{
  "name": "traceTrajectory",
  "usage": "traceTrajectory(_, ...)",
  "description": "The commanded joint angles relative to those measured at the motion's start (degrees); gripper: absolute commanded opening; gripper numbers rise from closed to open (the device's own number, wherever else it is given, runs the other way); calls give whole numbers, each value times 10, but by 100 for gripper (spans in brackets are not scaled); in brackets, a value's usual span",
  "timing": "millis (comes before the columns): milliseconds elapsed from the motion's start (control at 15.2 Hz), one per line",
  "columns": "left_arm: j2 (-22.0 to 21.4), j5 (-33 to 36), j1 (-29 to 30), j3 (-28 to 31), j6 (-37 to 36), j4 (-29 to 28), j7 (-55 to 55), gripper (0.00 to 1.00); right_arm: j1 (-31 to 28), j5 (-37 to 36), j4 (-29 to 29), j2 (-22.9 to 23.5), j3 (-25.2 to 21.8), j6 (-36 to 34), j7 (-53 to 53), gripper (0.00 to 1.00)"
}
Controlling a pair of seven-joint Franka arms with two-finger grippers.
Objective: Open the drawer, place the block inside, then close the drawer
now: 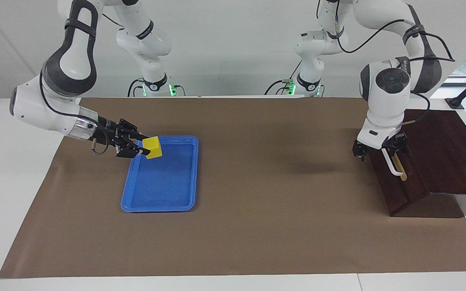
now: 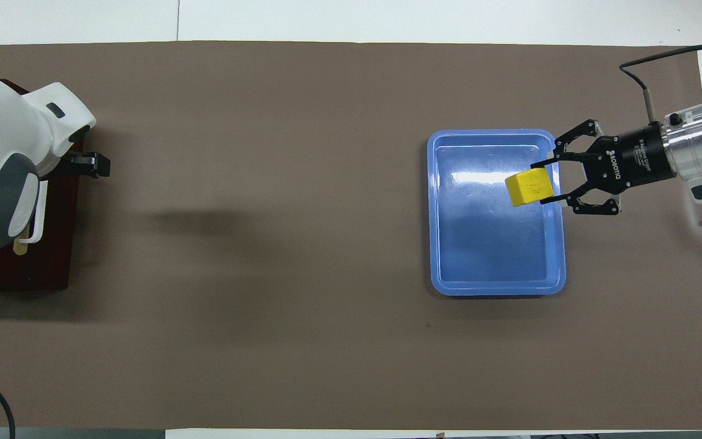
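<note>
Dark wood drawer [image 1: 397, 178]: sitting closed in its box [image 1: 439, 149] at the left arm's end of the table, front face turned toward the table's middle; its white handle [image 1: 390, 163] is where I am working.
Left gripper [image 1: 378, 150]: I am bringing it down at the upper end of the handle with the fingers spread wide; nothing is gripped yet, and I cannot tell whether a finger is touching the bar.
Doing it well: I am aiming to get one finger on each side of the bar, near its middle rather than its end, before closing; then, I judge, a pull straight out along the drawer's own line, not sideways, since the box looks free to slide on the brown mat [image 1: 257, 202].
Yellow block [image 1: 152, 147]: I am holding it clamped in my right gripper [image 1: 146, 148], lifted over the right side of the blue tray [image 1: 164, 202], well apart from the drawer.
Right arm: waiting with the block until the drawer is open.
</note>
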Motion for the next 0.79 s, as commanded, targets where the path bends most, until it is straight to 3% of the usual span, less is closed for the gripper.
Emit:
traceTrajectory(0, -5, 15, 11, 0, 18, -18, -8, 100, -1, -12, 3, -7, 2, -9, 23, 0)
traceTrajectory(722, -3, 43, 27, -1, 18, -42, -8, 100, -1, -12, 15, -6, 6, -12, 39, 0)
